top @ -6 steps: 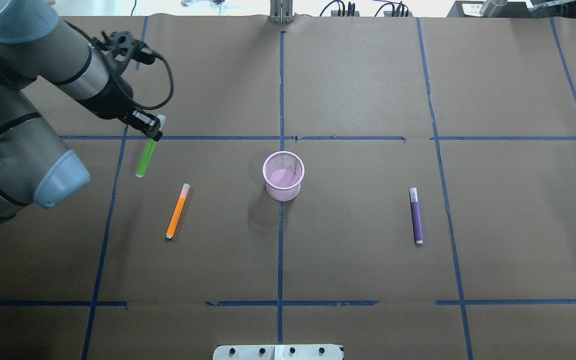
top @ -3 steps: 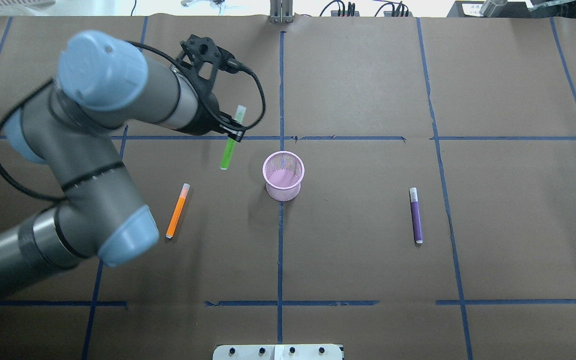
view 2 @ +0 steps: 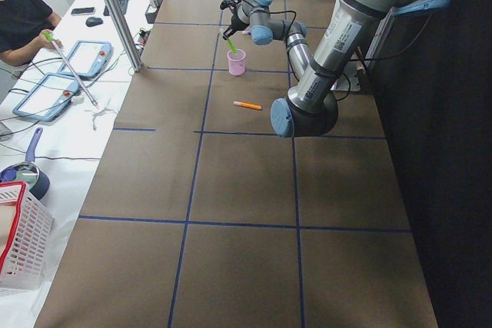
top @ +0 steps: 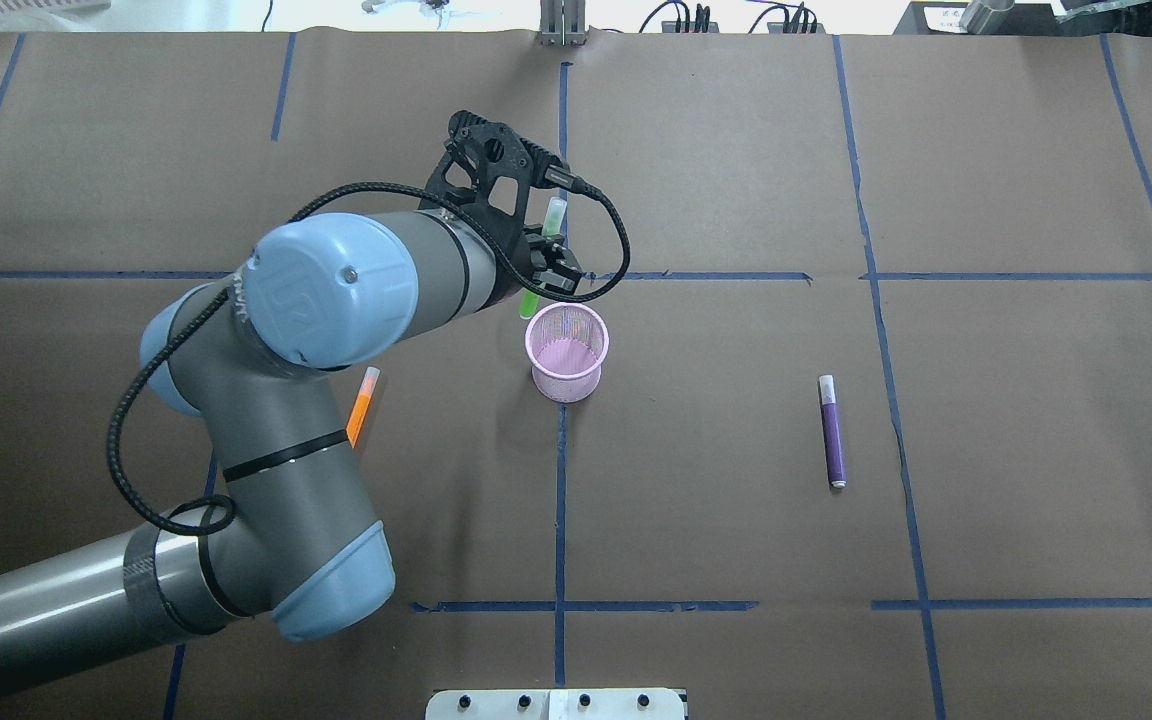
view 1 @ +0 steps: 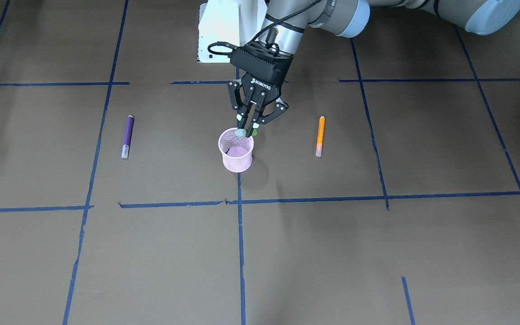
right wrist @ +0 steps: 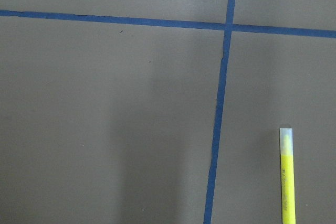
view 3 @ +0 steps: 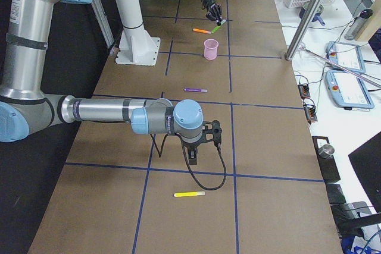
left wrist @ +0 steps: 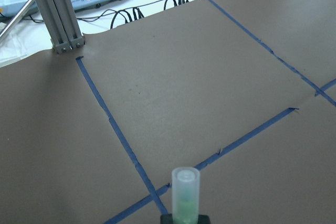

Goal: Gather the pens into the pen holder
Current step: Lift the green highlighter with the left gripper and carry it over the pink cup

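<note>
My left gripper (top: 546, 262) is shut on a green pen (top: 530, 303). It holds the pen at a strong slant, pale cap up, with the lower end at the rim of the pink mesh pen holder (top: 567, 350). The front view shows the gripper (view 1: 247, 131) just over the holder's (view 1: 236, 158) robot-side rim. The pen's cap (left wrist: 186, 182) shows in the left wrist view. An orange pen (top: 363, 400) and a purple pen (top: 832, 432) lie flat on either side of the holder. A yellow pen (right wrist: 287, 177) lies near my right gripper (view 3: 193, 153); I cannot tell whether that gripper is open or shut.
Brown paper with blue tape lines (top: 561, 180) covers the table. A metal post (top: 561, 22) and cables stand at the far edge. An operator with tablets (view 2: 46, 82) is beside the table. A white basket (view 2: 19, 243) stands off the table's end.
My left arm has swung to the right with the green pen, from left of the holder to the holder's rim. The other pens and the holder have not moved.
</note>
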Available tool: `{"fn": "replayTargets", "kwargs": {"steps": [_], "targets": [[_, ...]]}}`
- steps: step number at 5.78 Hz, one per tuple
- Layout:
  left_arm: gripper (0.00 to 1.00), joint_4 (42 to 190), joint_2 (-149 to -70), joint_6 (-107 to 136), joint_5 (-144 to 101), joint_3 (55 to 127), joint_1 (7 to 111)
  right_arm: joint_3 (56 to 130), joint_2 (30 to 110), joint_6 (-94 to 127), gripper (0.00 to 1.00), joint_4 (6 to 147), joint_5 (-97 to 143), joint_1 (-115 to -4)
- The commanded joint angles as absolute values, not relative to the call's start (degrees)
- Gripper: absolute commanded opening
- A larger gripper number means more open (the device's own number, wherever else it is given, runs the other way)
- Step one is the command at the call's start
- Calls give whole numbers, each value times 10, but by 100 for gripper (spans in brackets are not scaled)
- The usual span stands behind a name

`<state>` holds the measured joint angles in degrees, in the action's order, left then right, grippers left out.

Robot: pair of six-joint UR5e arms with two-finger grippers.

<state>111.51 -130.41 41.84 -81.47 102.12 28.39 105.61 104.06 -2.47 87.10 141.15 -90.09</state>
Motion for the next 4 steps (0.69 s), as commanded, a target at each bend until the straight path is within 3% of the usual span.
{"fn": "replayTargets", "kwargs": {"steps": [1,4], "targets": [[0,1167,-1323,423,-763,971,261,1056,1041,-24,100,871,1412,-901],[0,1169,-1321,475,-722,954,229,1056,1041,-24,100,871,1412,-901]]}}
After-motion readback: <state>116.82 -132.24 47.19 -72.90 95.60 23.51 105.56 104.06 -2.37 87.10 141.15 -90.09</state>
